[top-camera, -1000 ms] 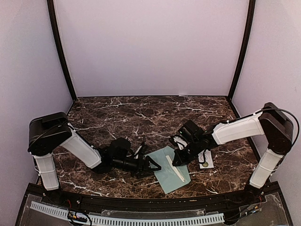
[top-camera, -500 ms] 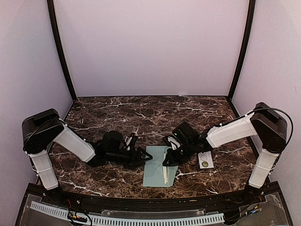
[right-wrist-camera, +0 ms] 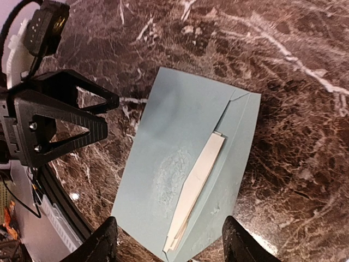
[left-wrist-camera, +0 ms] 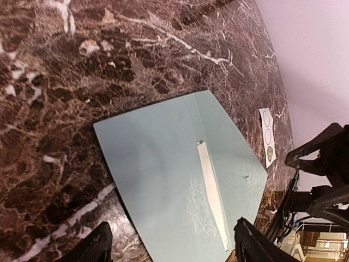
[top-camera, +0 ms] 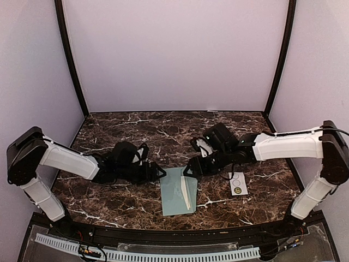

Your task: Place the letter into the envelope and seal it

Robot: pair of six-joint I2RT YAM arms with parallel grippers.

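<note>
Top external: envelope (top-camera: 172, 196) flat, long axis near-far, flap edge rightward.

Top view overhead; 2 wrist views close, sharing envelope (left-wrist-camera: 158, 174).

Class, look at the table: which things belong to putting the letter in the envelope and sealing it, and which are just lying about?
Job in hand: envelope; white sliver at its flap, likely the letter; left tool; right tool.
Also for the job, to seal it: small strip with three circles, apart from the envelope, untouched.
Lying about: nothing.
</note>
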